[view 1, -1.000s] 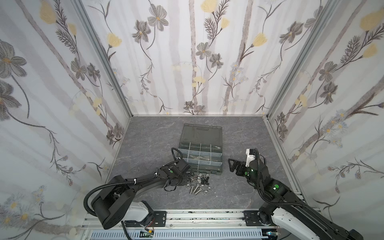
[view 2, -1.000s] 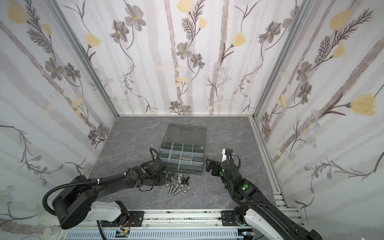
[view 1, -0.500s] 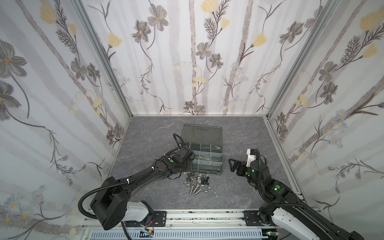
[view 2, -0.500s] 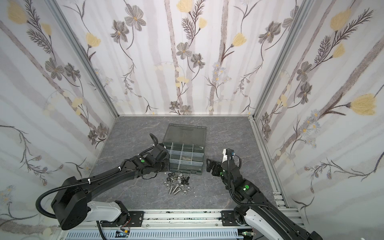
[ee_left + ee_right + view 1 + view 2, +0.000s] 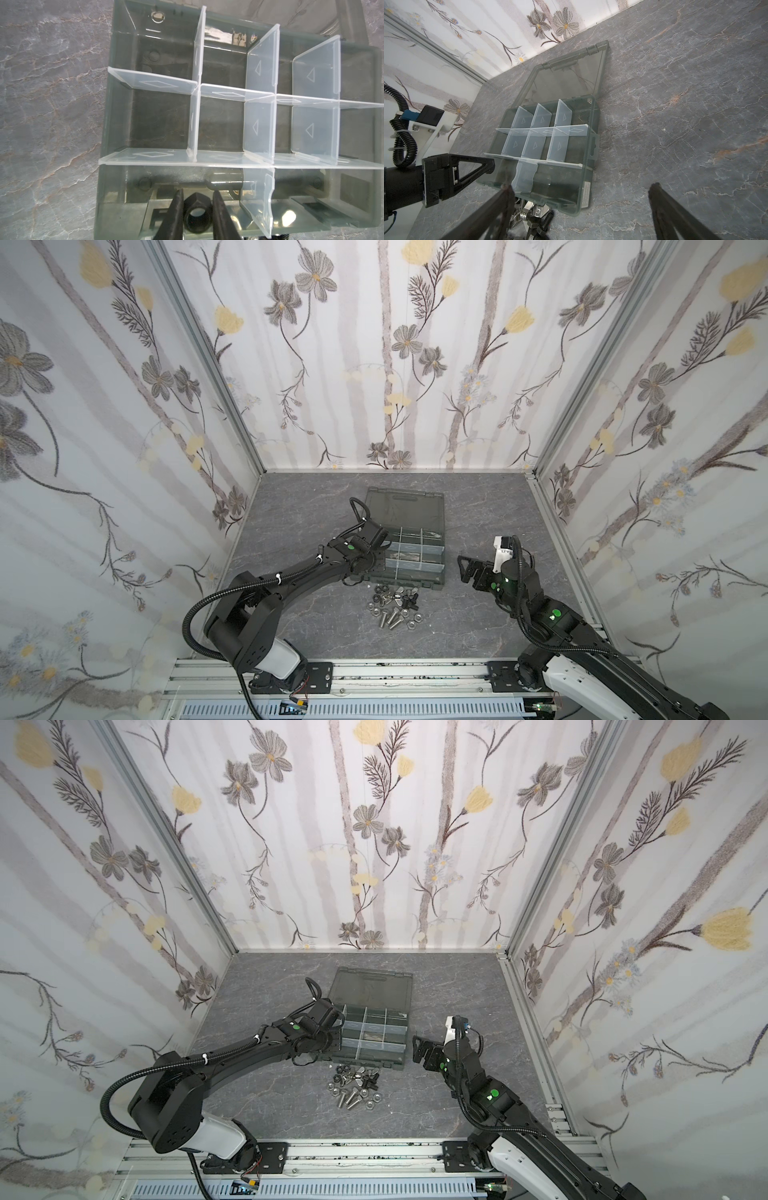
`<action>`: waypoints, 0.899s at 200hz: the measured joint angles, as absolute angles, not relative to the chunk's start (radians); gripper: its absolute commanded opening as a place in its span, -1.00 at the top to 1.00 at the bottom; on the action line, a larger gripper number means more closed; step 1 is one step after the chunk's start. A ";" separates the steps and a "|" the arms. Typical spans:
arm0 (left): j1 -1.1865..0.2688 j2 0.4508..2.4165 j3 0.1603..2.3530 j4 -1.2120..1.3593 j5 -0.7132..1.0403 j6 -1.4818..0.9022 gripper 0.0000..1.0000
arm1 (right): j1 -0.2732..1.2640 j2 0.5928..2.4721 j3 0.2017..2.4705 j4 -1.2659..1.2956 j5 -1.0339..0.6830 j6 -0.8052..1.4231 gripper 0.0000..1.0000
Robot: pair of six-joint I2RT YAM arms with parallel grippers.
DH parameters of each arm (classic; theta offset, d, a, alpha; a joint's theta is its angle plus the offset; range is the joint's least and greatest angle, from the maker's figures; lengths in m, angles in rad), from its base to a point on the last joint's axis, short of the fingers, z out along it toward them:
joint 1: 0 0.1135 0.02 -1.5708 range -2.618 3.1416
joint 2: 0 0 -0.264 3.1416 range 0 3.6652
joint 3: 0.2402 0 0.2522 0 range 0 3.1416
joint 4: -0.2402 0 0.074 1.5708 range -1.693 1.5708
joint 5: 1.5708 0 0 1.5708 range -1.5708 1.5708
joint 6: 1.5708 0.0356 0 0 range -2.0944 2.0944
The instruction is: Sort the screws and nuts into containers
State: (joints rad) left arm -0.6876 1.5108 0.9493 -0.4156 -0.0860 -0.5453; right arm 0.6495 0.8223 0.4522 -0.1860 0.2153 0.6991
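My left gripper [image 5: 197, 195] is shut on a black hex nut [image 5: 196, 214], held over the front left compartment of the dark grey organiser case [image 5: 106, 116]. In both top views this gripper [image 5: 374, 564] [image 5: 332, 1042] sits at the left front corner of the case [image 5: 436, 576] [image 5: 399, 1060]. Loose screws and nuts [image 5: 395, 608] [image 5: 355, 1090] lie in a pile on the floor just in front of the case. My right gripper [image 5: 469, 572] [image 5: 581, 191] stands open and empty, to the right of the case and the pile [image 5: 533, 220].
The case's smoky lid [image 5: 405, 506] lies open flat behind the compartments. Pale dividers [image 5: 542, 133] split the case [image 5: 591, 128]. Flowered walls close in the grey stone floor [image 5: 498, 522] on three sides. A metal rail [image 5: 395, 672] runs along the front.
My left arm has lifted from the left edge of the pile and swung back over the case's front left corner, carrying the black nut. The right arm has barely moved.
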 measured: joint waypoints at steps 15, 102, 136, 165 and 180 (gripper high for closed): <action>-0.687 1.517 0.939 -0.413 -0.086 -0.545 0.49 | 0.649 0.825 0.452 -0.186 0.215 0.699 -0.99; -0.687 1.502 0.894 -0.389 -0.086 -0.557 0.23 | 0.649 0.826 0.461 -0.197 0.215 0.699 -0.99; -0.686 1.489 0.884 -0.385 -0.086 -0.558 0.21 | 0.649 0.824 0.464 -0.216 0.215 0.699 -0.99; -0.686 1.470 0.874 -0.378 -0.086 -0.565 0.19 | 0.649 0.822 0.466 -0.220 0.215 0.699 -0.99; -0.686 1.459 0.867 -0.376 -0.086 -0.571 0.19 | 0.649 0.821 0.467 -0.220 0.215 0.699 -0.99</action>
State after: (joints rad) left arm -0.6865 1.4590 0.8673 -0.3763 -0.0864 -0.5709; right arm 0.6487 0.8211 0.4671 -0.2199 0.2146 0.6991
